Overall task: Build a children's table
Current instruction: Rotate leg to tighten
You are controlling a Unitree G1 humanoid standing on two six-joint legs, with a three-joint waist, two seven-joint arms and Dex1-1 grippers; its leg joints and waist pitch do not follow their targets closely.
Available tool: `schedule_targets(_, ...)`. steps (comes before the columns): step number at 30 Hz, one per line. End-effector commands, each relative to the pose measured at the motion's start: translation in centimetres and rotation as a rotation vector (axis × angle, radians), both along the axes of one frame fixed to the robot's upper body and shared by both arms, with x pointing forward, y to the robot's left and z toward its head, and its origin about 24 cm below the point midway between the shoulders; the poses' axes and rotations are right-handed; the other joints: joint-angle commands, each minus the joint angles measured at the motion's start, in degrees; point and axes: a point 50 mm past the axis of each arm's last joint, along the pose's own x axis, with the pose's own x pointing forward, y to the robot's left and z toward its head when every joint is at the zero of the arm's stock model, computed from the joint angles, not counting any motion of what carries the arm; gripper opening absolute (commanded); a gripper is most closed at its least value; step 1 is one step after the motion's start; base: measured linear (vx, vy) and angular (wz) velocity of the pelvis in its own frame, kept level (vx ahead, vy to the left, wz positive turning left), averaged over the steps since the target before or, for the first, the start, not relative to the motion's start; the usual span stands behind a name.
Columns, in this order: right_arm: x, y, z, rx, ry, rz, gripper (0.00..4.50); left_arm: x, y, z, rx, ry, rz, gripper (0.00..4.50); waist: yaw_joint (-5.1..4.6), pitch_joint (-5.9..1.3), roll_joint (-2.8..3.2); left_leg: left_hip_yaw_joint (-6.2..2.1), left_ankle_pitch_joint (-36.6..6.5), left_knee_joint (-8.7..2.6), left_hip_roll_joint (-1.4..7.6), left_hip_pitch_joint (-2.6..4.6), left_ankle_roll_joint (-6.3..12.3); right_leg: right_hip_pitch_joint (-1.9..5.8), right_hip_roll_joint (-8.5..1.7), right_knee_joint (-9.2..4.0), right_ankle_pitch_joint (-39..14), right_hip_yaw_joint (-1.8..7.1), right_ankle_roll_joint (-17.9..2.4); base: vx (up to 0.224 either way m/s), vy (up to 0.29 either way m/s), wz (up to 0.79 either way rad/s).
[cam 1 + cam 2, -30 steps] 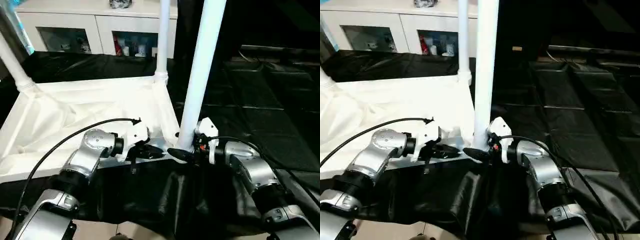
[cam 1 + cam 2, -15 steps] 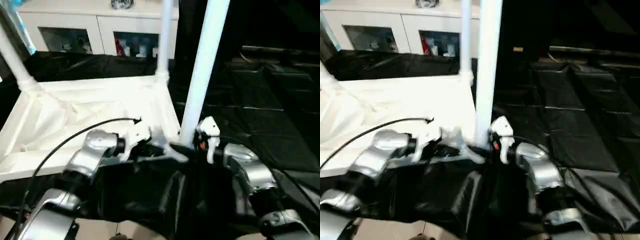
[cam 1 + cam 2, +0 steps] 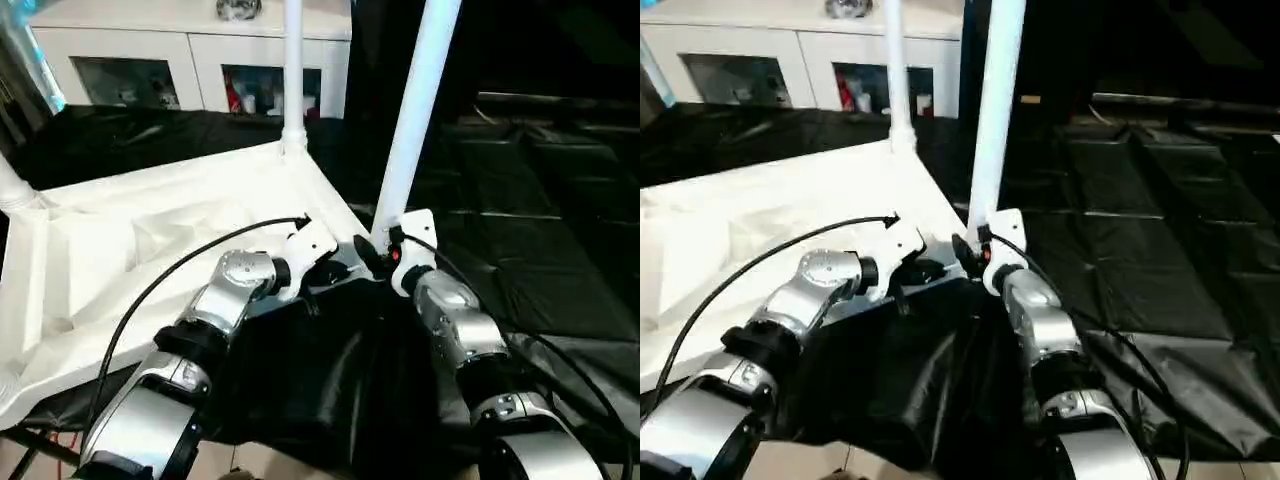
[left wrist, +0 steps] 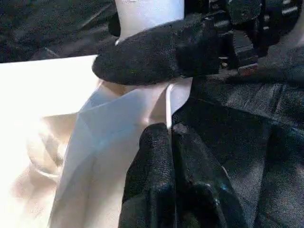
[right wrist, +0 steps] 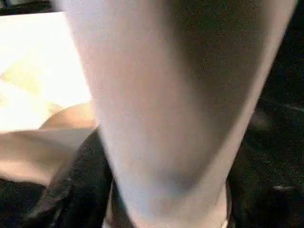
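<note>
The small white plastic children's table [image 3: 150,250] is lying upside down on black plastic sheeting [image 3: 520,230], legs pointing up. At its four-o'clock corner, the right gripper [image 3: 375,258] is clasping the base of the long white tubular leg [image 3: 410,120]. The left gripper [image 3: 335,275] is pinching the tabletop's thin edge between its fingers just beside it.

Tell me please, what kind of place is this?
Probably an indoor room set up as a robot workspace: a white cabinet with glass-fronted compartments stands behind, black sheeting covers the work surface, and an upturned children's table lies on it.
</note>
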Motion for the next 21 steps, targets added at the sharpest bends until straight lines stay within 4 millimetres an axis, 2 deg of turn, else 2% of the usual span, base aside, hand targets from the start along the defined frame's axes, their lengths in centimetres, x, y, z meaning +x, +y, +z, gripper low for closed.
schedule_targets(1, -1.6, 3.7, -1.1, 0.021, 0.062, 0.225, 3.56, -0.1, -1.8, 1.2, -0.055, -0.065, -0.053, 0.0, 0.1, -3.7, -0.44, -0.35, -15.22, -3.68, 1.93, 0.02, 2.74, 3.06, -3.32, -4.48, -16.03, 3.03, -10.8, 0.0, 0.0, 0.0)
schedule_targets(3, -1.9, 2.0, -0.7, -0.028, 0.024, 0.297, 3.78, -0.1, -1.5, 1.1, -0.047, -0.066, -0.056, 0.0, 0.2, -3.67, -0.82, -0.25, -14.75, -3.58, 1.91, 0.04, 3.28, 3.08, -3.36, -4.62, -17.12, 2.97, -10.62, 0.0, 0.0, 0.0)
schedule_targets(4, -2.1, 1.5, -0.5, -0.033, 0.019, 0.312, 3.78, -0.1, -1.5, 1.0, -0.045, -0.067, -0.055, 0.0, 0.35, -3.6, -0.83, -0.23, -15.04, -3.57, 1.94, 0.07, 3.53, 3.06, -3.4, -4.73, -18.05, 3.04, -10.2, 0.0, 0.0, 0.0)
schedule_targets(5, -2.4, -0.4, 0.1, -0.033, 0.0, 0.358, 3.78, -0.2, -1.3, 0.9, -0.042, -0.064, -0.057, 0.0, 0.58, -3.56, -0.98, -0.24, -15.02, -3.55, 1.92, 0.09, 3.94, 3.14, -3.4, -4.9, -19.0, 2.98, -9.64, 0.0, 0.0, 0.0)
schedule_targets(6, -2.5, -1.2, 0.3, -0.036, -0.007, 0.373, 3.78, -0.2, -1.2, 0.9, -0.042, -0.064, -0.057, 0.0, 0.66, -3.56, -0.97, -0.17, -14.96, -3.47, 1.95, 0.12, 4.08, 3.05, -3.44, -4.96, -19.15, 3.07, -9.45, 0.0, 0.0, 0.0)
schedule_targets(10, -3.3, -4.5, 1.5, -0.049, -0.011, 0.445, 3.78, -0.5, -0.8, 0.7, -0.041, -0.06, -0.076, 0.0, 0.97, -3.6, -1.18, -0.16, -13.72, -3.28, 1.91, -0.12, 5.03, 3.27, -3.35, -4.86, -18.93, 2.95, -9.42, 0.0, 0.0, 0.0)
schedule_targets(11, -3.3, -4.5, 1.5, -0.049, -0.011, 0.445, 3.78, -0.5, -0.8, 0.7, -0.041, -0.06, -0.076, 0.0, 0.99, -3.62, -1.21, -0.2, -13.6, -3.25, 1.9, -0.29, 5.49, 3.23, -3.4, -4.87, -19.15, 2.89, -9.23, 0.0, 0.0, 0.0)
schedule_targets(12, -3.6, -5.4, 1.8, -0.05, -0.007, 0.469, 3.78, -0.6, -0.7, 0.7, -0.046, -0.055, -0.092, 0.0, 0.93, -3.62, -1.21, -0.25, -13.7, -3.28, 1.92, -0.27, 5.48, 3.14, -3.43, -4.94, -19.8, 2.8, -9.17, 0.0, 0.0, 0.0)
schedule_targets(13, -3.8, -6.1, 2.2, -0.052, -0.005, 0.486, 3.78, -0.9, -0.6, 0.6, -0.052, -0.05, -0.115, 0.0, 0.82, -3.55, -1.49, -0.22, -13.72, -3.25, 1.81, -0.39, 5.41, 3.23, -3.33, -5.07, -20.98, 2.72, -8.63, 0.0, 0.0, 0.0)
schedule_targets(14, -3.9, -6.4, 2.3, -0.053, -0.001, 0.496, 3.78, -1.0, -0.5, 0.6, -0.054, -0.046, -0.127, 0.0, 0.8, -3.56, -1.37, -0.31, -13.69, -3.31, 1.9, -0.32, 5.51, 3.1, -3.32, -5.13, -21.89, 2.64, -8.56, 0.0, 0.0, 0.0)
schedule_targets(15, -4.1, -6.7, 2.5, -0.054, 0.005, 0.512, 3.78, -1.1, -0.4, 0.6, -0.056, -0.044, -0.14, 0.0, 0.79, -3.56, -1.5, -0.25, -13.63, -3.21, 1.98, -0.25, 5.58, 2.93, -3.35, -5.31, -22.56, 2.63, -8.46, 0.0, 0.0, 0.0)
schedule_targets(21, -4.1, -6.6, 2.7, -0.07, 0.003, 0.538, 3.78, -2.1, 0.2, 0.5, -0.053, -0.02, -0.232, 0.0, 0.9, -3.69, -1.55, -0.33, -12.04, -3.19, 2.15, -0.46, 5.65, 2.89, -3.51, -4.75, -19.71, 2.68, -9.65, 0.0, 0.0, 0.0)
